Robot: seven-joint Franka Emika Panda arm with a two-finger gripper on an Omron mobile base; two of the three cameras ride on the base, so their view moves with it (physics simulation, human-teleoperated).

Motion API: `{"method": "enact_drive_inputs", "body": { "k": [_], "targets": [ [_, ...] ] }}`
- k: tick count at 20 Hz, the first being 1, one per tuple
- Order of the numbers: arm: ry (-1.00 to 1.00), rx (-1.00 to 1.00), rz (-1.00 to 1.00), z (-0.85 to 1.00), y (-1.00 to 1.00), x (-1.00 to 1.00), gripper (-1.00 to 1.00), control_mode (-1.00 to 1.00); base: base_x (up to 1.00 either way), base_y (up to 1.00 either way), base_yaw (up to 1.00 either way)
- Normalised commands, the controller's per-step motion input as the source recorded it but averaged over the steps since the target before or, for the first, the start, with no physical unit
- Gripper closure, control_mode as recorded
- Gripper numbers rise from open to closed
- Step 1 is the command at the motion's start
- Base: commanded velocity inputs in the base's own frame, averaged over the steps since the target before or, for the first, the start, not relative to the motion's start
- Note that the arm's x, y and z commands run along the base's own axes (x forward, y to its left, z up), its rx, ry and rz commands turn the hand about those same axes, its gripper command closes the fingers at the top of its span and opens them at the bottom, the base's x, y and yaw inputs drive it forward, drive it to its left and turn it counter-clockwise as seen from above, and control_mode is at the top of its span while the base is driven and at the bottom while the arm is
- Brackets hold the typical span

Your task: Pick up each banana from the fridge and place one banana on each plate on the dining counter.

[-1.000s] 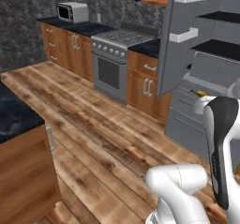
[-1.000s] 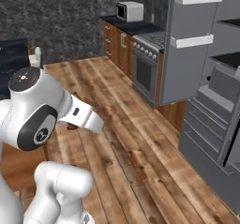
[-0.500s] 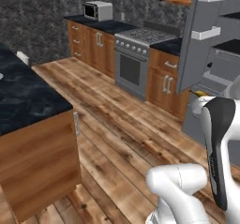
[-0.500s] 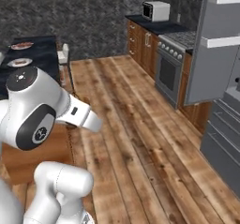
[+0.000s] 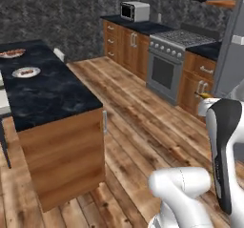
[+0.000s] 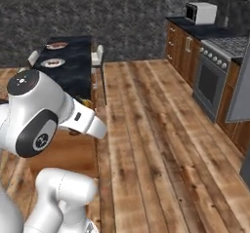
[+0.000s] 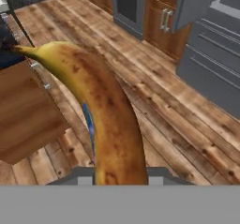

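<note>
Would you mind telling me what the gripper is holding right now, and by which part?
The gripper is shut on a banana, gripping it at its lower end, opposite the stem tip; the exact contact is hidden.

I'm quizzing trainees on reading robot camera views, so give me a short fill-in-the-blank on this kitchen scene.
1. In the hand view, the gripper holds a ____ with brown speckles.
2. The two plates sit on the dining counter, whose top is ____ stone.
3. On the far cabinets stands a white ____.
4. The floor is made of ____ planks.

Missing words: banana; black; microwave; wooden
</note>
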Motion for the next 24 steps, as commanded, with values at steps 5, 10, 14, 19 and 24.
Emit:
{"method": "enact_drive_inputs", "body": {
  "k": [5, 10, 14, 19, 24],
  "targets": [
    [0.00, 0.00, 0.00, 0.00, 0.00, 0.00, 1.00, 1.00, 0.00, 0.79, 0.69],
    [0.00, 0.00, 0.00, 0.00, 0.00, 0.00, 1.00, 1.00, 0.00, 0.75, 0.70],
    [0.00, 0.00, 0.00, 0.00, 0.00, 0.00, 1.00, 1.00, 0.00, 0.76, 0.65],
    [0.00, 0.00, 0.00, 0.00, 0.00, 0.00, 1.00, 1.00, 0.04, 0.82, 0.57],
    [0.00, 0.00, 0.00, 0.00, 0.00, 0.00, 1.00, 1.00, 0.37, 0.95, 0.33]
  ]
}}
